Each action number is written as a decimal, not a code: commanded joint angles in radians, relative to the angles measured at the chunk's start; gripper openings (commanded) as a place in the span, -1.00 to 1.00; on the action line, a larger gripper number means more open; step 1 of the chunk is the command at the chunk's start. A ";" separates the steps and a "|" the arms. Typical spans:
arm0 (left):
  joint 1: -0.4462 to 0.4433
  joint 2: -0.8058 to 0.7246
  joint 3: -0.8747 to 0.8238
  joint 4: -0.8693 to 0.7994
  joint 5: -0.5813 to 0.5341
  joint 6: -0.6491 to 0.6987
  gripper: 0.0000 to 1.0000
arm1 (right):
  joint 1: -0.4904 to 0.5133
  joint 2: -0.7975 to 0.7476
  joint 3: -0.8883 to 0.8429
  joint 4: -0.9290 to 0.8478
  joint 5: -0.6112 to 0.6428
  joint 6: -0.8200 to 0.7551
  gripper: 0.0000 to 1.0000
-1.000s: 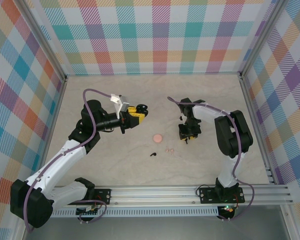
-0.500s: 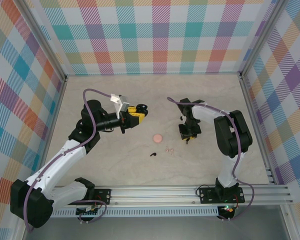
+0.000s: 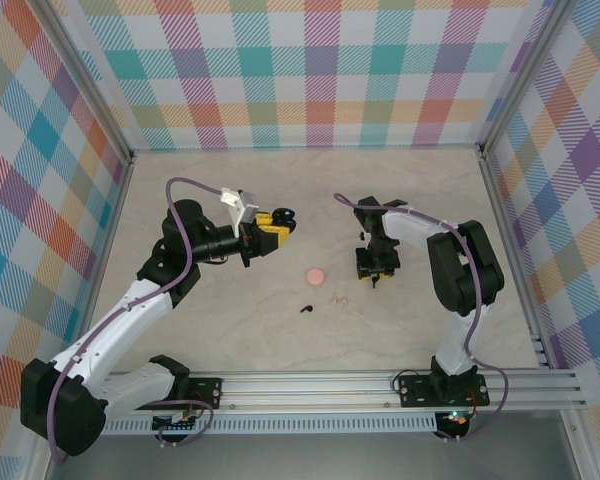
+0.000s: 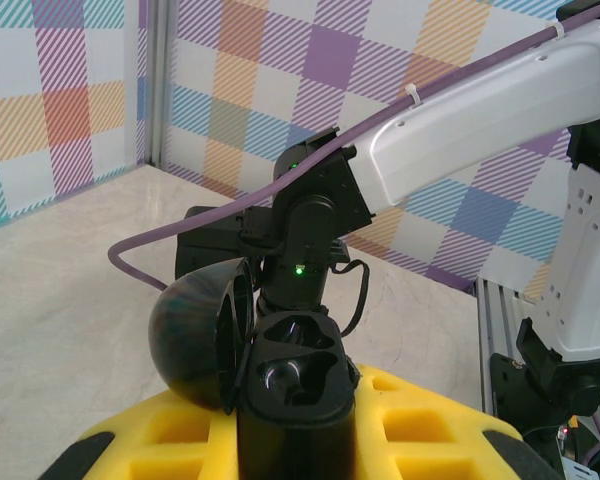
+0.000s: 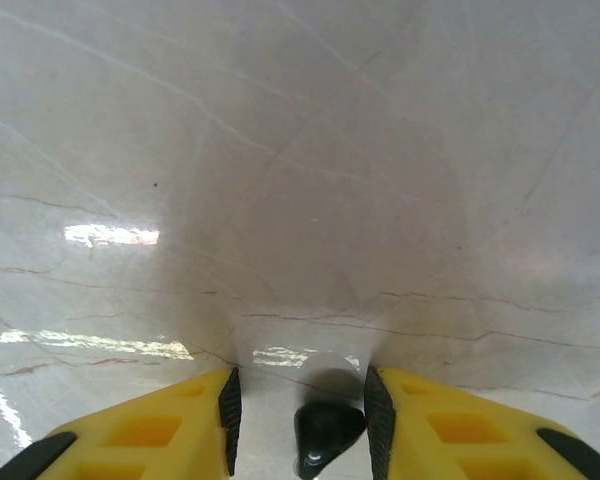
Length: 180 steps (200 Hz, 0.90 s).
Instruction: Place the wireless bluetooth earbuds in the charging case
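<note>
Glossy marbled tabletop point(image 3: 280, 190), and barely anything's moved in the last second. The right gripper point(image 3: 373, 268) just nudged a hair, jaws apart around a shiny black earbud point(image 5: 328, 437), so I'd guess the grab isn't done. The left gripper point(image 3: 275, 222) is clamped on the smooth rounded charging case point(image 4: 295, 375), lid open; the pale pink pair point(image 3: 337, 297) lies on the table.

Left arm extended forward, wrist level; left gripper point(image 3: 274, 222) clamped on the open case point(image 4: 296, 378). Right arm folded inward, wrist vertical; right gripper point(image 3: 373, 272) pointing down, fingers narrowly apart flanking a black bud point(image 5: 327, 433), grip unclear.
</note>
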State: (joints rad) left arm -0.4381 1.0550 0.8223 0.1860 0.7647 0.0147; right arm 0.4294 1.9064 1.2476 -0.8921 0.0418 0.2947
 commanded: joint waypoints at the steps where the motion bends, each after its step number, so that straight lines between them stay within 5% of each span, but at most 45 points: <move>1: -0.007 -0.007 0.001 0.032 0.002 -0.002 -0.67 | 0.012 -0.016 -0.007 -0.070 -0.035 0.060 -0.20; 180: -0.006 -0.021 -0.015 0.031 -0.006 -0.001 -0.67 | 0.036 0.025 0.002 -0.020 -0.008 0.030 -0.59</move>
State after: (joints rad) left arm -0.4381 1.0542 0.8207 0.1860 0.7639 0.0147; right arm 0.4442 1.9064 1.2415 -0.9306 0.0402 0.3668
